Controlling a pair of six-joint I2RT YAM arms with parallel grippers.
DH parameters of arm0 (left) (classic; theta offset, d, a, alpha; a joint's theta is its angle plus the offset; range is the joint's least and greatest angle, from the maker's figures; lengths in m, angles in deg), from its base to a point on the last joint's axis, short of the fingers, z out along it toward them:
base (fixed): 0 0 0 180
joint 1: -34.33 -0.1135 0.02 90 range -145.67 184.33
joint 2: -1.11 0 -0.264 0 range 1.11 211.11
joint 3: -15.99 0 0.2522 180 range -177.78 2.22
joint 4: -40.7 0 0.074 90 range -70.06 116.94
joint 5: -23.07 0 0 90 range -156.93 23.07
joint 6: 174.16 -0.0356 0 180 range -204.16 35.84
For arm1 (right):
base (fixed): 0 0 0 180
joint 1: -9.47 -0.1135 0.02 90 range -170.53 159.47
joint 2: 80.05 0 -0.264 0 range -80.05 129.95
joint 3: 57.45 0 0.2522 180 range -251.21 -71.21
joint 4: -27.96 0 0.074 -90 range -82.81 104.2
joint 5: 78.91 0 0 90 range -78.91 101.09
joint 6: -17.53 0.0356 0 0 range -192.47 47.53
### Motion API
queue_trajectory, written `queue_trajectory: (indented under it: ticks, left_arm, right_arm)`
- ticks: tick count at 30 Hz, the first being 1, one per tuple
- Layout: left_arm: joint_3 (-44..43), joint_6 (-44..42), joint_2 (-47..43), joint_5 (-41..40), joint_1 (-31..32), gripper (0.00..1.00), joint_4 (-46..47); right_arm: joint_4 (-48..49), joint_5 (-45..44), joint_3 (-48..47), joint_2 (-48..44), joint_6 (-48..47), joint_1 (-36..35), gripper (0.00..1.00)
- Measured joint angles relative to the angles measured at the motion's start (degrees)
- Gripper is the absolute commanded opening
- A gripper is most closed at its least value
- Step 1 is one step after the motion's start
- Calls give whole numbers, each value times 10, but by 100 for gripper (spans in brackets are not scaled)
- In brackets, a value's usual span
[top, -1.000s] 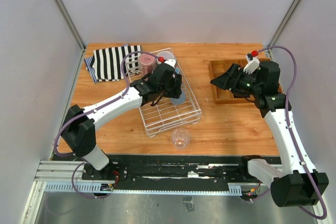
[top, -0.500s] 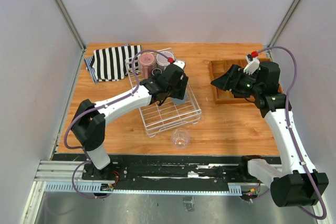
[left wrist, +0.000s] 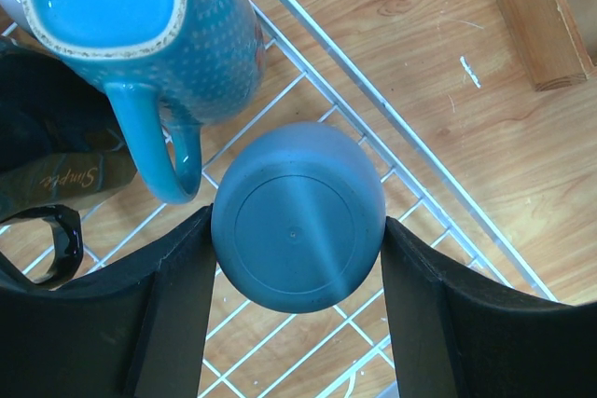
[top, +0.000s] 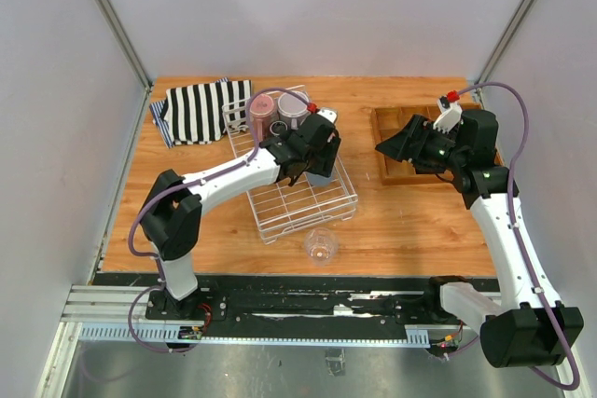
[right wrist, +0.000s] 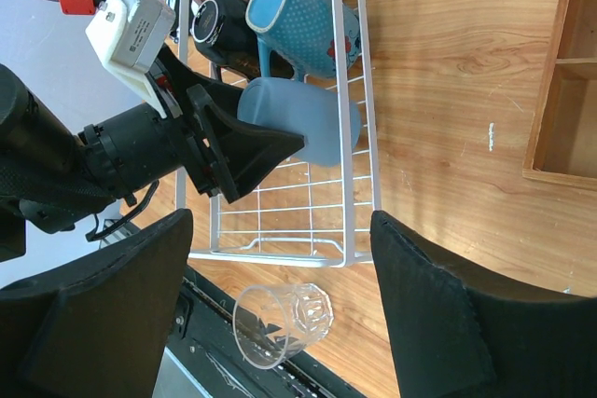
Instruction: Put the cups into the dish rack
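Jaws on left gripper [left wrist: 298,258] are clamping light blue tumbler [right wrist: 308,123] over dish rack [top: 294,204]; right gripper [right wrist: 280,230] is hovering spread, empty.

the wooden table [top: 410,221] is carrying four things directly on its top, with the white wire dish rack [top: 297,204] sitting at a slant left of the middle. a black-and-white striped cloth [top: 198,111] is lying just beside the rack's far left corner, a clear glass [top: 320,245] is resting on bare wood near the rack's near edge, and a brown wooden compartment tray [top: 410,177] is sitting well apart to the rack's right.
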Motion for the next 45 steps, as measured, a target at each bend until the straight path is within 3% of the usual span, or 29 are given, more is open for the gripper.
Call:
queue_trajectory:
  ticks: [4,12,22,38,45]
  left_arm:
    - [-13,-5,13,-2,0,34,-3]
    - [-36,-11,31,-2,0,66,-9]
    - [-36,-15,31,-5,1,87,-12]
    - [-35,-2,-40,-4,1,97,-16]
    - [-62,11,-107,-5,1,100,-62]
  right_arm:
    - [0,0,0,0,-2,0,78]
    - [-3,0,-8,0,-2,0,78]
    - [-5,-2,-11,0,-5,0,78]
    - [-49,-15,-11,0,-27,-1,76]
    - [-140,-56,-11,-29,-79,-72,73]
